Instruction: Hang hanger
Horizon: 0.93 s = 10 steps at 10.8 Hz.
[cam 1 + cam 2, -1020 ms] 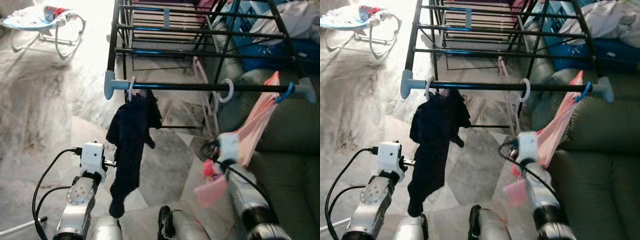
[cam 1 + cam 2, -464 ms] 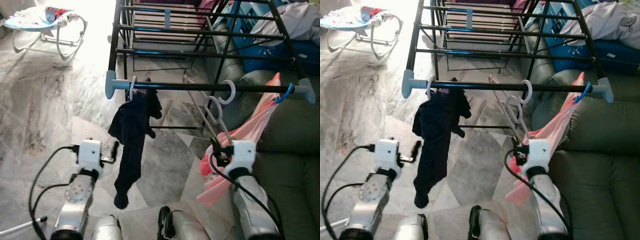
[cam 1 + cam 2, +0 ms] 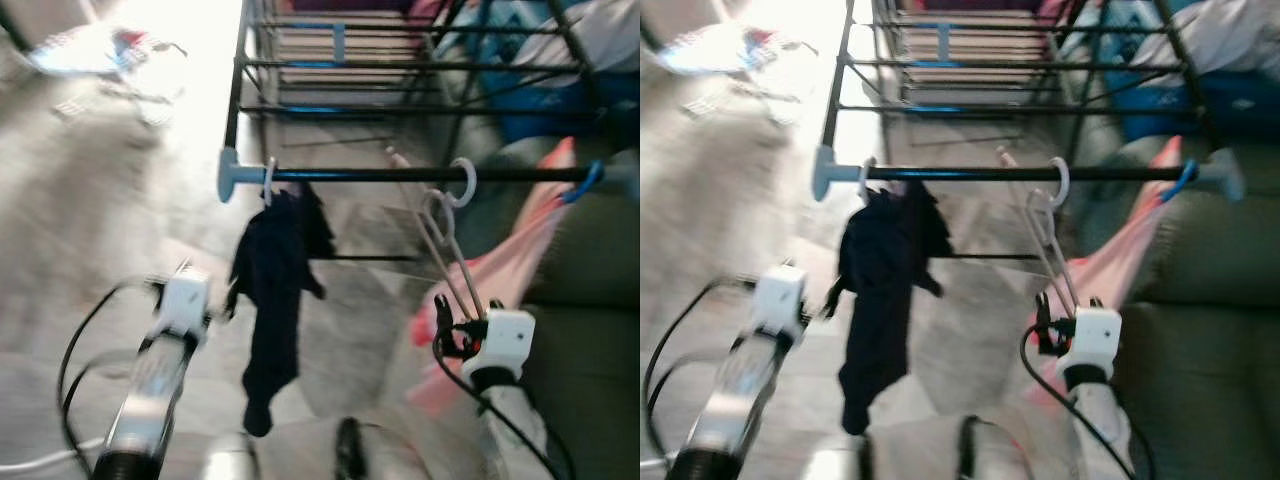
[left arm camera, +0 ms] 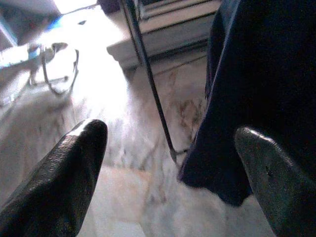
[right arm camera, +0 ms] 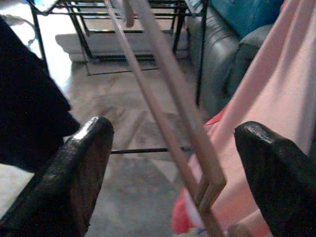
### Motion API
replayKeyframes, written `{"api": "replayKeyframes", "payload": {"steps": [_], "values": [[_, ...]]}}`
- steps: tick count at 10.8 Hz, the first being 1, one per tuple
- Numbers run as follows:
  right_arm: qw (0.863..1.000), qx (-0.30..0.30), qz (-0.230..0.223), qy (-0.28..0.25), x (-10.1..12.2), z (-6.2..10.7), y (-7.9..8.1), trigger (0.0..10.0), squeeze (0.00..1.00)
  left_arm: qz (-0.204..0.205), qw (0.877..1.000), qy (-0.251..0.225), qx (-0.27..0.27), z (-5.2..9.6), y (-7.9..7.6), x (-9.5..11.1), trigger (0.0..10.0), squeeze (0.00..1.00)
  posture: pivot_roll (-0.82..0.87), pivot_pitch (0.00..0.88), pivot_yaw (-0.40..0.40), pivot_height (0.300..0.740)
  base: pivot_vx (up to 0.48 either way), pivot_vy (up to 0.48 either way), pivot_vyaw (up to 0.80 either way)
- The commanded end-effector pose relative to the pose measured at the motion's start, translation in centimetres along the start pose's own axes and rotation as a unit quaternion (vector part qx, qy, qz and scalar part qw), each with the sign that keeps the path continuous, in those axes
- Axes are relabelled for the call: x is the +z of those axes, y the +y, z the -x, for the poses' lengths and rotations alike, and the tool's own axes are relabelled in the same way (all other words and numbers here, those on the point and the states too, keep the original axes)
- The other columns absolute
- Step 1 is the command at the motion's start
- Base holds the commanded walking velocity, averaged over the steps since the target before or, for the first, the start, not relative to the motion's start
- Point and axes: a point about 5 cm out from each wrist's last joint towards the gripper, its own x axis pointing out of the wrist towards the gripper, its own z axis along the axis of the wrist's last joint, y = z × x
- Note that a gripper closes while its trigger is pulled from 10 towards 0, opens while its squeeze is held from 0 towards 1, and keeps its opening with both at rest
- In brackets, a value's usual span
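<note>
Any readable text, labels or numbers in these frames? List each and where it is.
None readable.
The blue crate behind the rack is too blurred to show any lettering.
The dark garment, pink garment and white wrist housings bear no visible print.

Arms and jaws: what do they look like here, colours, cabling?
Both arms are silver with a white boxy wrist module and looping black cables. The left gripper and right gripper each have two thick, rounded, glossy black jaws.
</note>
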Motion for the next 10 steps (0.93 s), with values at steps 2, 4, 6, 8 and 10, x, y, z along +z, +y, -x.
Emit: {"api": "replayKeyframes", "payload": {"steps": [2,4,6,8,10], "values": [[1.000,-0.023,0.003,0.000,-0.4,0.9,-0.4,10.0,1.00,-0.047,0.997,-0.009,-0.067,-1.5,-0.2,0.9,10.0,0.00,-0.10,0.108,0.078,0.740,0.000,0.000,0.00],[0.999,-0.032,0.012,-0.004,-0.2,1.4,-0.8,10.0,1.00,-0.050,0.996,-0.025,-0.066,-2.7,0.2,2.1,10.0,0.00,-0.13,0.113,0.039,0.740,0.000,0.000,0.00],[1.000,-0.013,0.022,-0.008,0.3,1.7,-0.7,10.0,1.00,-0.040,0.998,-0.019,-0.053,-1.3,0.1,1.1,10.0,0.00,-0.10,0.156,0.020,0.740,0.000,0.000,0.00],[0.999,-0.004,0.034,-0.018,1.2,2.9,-1.1,10.0,1.00,-0.041,0.998,0.000,-0.041,2.5,-0.2,-1.3,10.0,0.00,-0.08,0.151,0.011,0.740,0.000,0.000,0.00],[0.999,-0.024,0.033,0.032,-1.1,2.9,-1.9,10.0,1.00,-0.047,0.998,0.035,-0.035,2.3,-0.4,-3.0,10.0,0.00,-0.09,0.151,-0.015,0.740,0.000,0.000,0.00]]}}
